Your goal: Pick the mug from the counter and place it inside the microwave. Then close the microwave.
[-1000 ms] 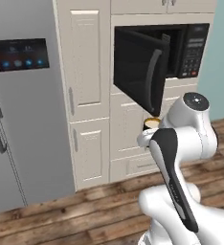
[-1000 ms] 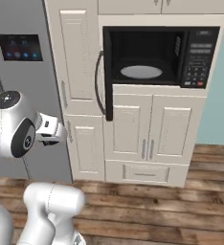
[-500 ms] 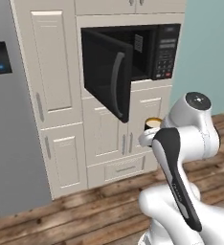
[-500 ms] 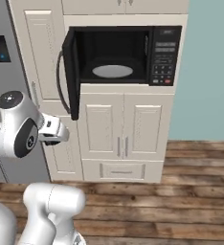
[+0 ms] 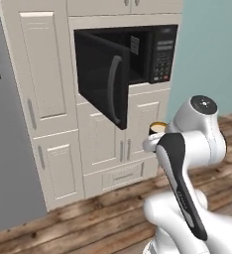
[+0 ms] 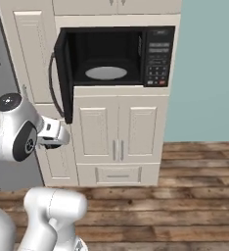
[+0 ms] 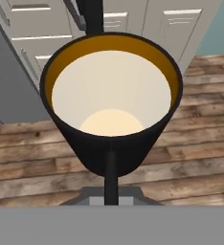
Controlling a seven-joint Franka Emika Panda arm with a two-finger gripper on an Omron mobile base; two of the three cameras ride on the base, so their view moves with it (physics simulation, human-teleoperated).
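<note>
While the microwave [image 6: 117,57] stood open above and beyond them, its turntable [image 6: 106,73] bare, the fingers [image 7: 111,167] gripped the black mug [image 7: 112,98] by its handle, its cream inside empty. Most of the mug was hidden behind the arm in both base views.

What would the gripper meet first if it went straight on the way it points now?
The gripper is shut on the mug and points down. Past the mug, the hand view shows wood floor, with cabinet doors further off, so probably the floor; depth is unclear.
</note>
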